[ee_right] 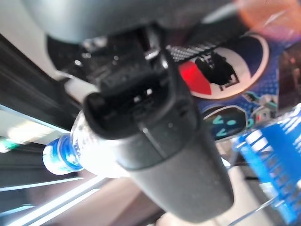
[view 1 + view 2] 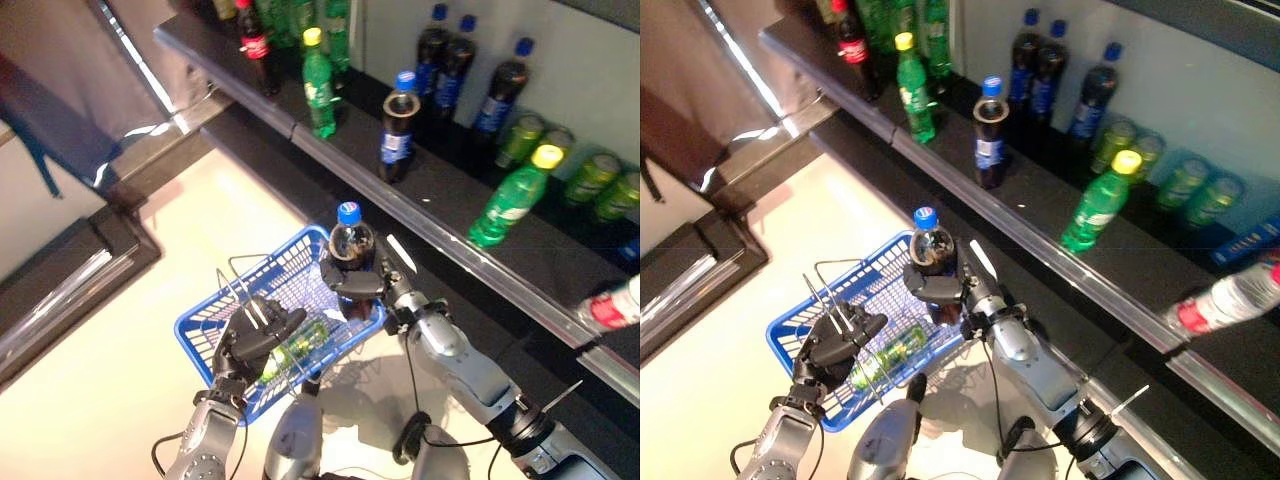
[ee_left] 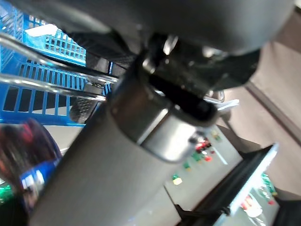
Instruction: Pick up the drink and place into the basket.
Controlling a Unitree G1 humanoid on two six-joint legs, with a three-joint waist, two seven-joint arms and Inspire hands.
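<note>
Over the blue basket [image 2: 205, 330] your right hand [image 2: 358, 287] is clamped on the cola bottle [image 2: 351, 243]; left hand [image 2: 250, 340] grips the wire handles [image 2: 240, 285], green bottle [image 2: 296, 348] inside.

I'm holding the cola bottle [image 2: 351, 245] upright in my right hand [image 2: 358, 287] over the blue basket's [image 2: 205, 326] far corner, while my left hand [image 2: 252, 340] is gripping its wire handles [image 2: 238, 283]; a green bottle [image 2: 295, 347] is lying inside.

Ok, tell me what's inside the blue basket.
A green bottle lies on the blue basket floor, partly hidden by the left hand gripping the wire handles. The right hand's cola bottle is above the rim.
</note>
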